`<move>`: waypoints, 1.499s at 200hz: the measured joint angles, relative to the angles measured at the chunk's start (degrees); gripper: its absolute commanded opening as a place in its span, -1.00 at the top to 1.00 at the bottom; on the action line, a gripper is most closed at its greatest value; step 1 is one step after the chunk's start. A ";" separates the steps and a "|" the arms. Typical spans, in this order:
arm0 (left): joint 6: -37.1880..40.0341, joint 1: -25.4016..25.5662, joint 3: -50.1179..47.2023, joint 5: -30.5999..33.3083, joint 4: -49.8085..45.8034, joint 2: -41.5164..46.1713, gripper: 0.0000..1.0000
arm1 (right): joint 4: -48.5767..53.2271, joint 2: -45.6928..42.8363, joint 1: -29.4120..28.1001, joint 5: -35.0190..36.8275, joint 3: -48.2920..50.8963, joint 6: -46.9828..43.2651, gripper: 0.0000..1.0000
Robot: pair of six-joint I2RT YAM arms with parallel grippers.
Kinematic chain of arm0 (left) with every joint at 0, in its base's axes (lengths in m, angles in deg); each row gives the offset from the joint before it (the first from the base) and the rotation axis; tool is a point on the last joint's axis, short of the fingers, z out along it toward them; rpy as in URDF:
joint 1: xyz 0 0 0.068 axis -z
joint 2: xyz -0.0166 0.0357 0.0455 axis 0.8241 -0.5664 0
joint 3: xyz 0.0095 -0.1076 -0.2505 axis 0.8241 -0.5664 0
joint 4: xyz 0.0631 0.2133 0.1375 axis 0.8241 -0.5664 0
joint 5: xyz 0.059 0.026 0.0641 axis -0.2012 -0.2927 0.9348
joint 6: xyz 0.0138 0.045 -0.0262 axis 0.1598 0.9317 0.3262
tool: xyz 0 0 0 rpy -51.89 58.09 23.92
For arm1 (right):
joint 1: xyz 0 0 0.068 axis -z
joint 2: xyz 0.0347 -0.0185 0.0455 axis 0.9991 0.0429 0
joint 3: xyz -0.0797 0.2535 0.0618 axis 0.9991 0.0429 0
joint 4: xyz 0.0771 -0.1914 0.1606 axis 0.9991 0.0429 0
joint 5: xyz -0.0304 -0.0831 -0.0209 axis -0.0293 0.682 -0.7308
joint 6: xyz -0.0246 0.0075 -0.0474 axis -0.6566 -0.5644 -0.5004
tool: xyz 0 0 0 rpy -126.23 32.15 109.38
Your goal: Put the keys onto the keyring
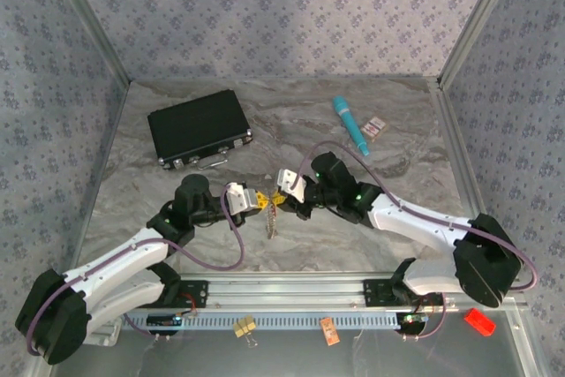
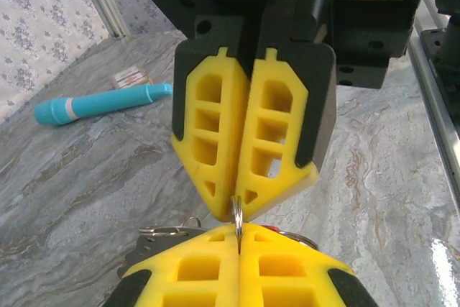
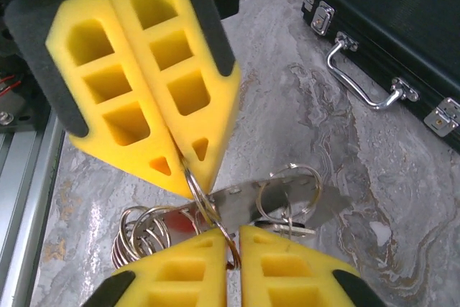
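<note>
Both grippers meet over the middle of the table. My left gripper (image 1: 265, 201) (image 2: 238, 231) is shut on a thin silver split ring (image 2: 236, 215) of the keyring. My right gripper (image 1: 281, 193) (image 3: 233, 239) faces it tip to tip and stands slightly open around the same ring (image 3: 205, 203); a narrow slit shows between its fingertips where the ring passes. Below the ring hang a flat silvery key plate (image 3: 287, 206) with more rings through it and a coil of several rings (image 3: 140, 231). In the top view the bunch (image 1: 271, 222) dangles under the two grippers.
A black case (image 1: 199, 127) (image 3: 402, 26) with a metal handle lies at the back left. A teal pen-like stick (image 1: 350, 124) (image 2: 100, 103) and a small card (image 1: 377, 126) lie at the back right. Small tags (image 1: 244, 327) (image 1: 329, 330) and a red piece (image 1: 479, 320) lie by the front rail.
</note>
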 measured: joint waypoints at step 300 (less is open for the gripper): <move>3.50 0.98 5.25 2.45 -7.82 -0.66 0.65 | 11.65 0.07 -2.99 3.34 -7.37 -9.99 1.00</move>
